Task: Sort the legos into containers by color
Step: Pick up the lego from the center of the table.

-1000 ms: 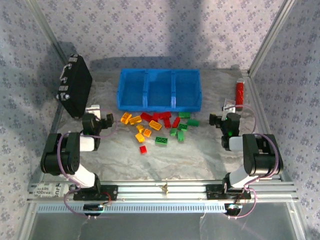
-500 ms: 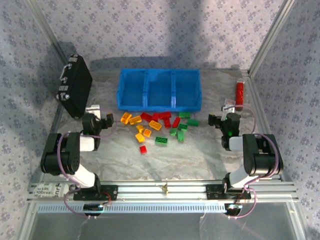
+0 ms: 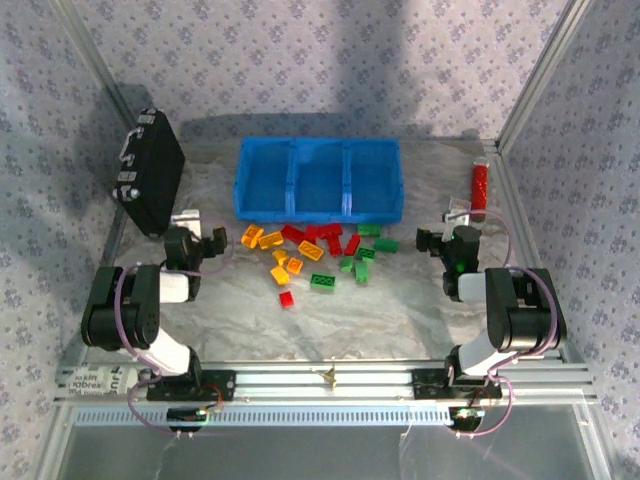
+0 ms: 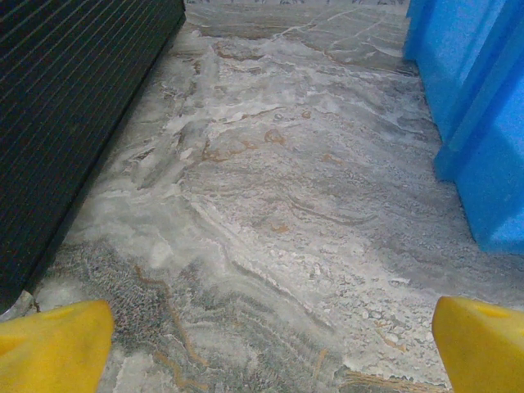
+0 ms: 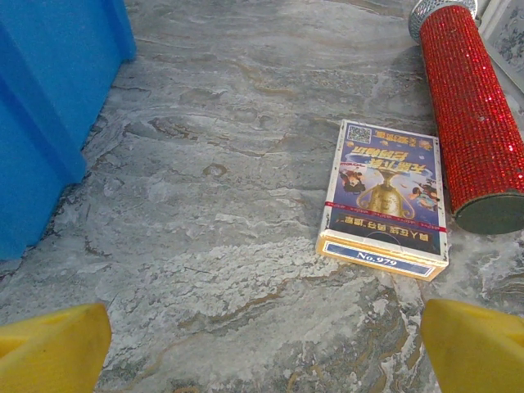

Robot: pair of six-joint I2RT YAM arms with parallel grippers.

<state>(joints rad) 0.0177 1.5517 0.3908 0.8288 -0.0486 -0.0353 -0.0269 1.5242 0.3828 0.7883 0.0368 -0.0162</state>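
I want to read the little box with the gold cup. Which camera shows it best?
The right wrist view: the card box lies flat and close, its picture and printed number clear, beside the red glitter tube. In the top external view it is a tiny pale speck.

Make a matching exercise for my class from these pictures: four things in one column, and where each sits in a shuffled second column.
Things:
1. black case
2. red tube
3. blue tray
4. legos

Places:
A. at the far right edge of the table
B. loose on the table, just in front of the tray
C. at the far left of the table
D. at the far middle of the table

Pairs: 1-C, 2-A, 3-D, 4-B
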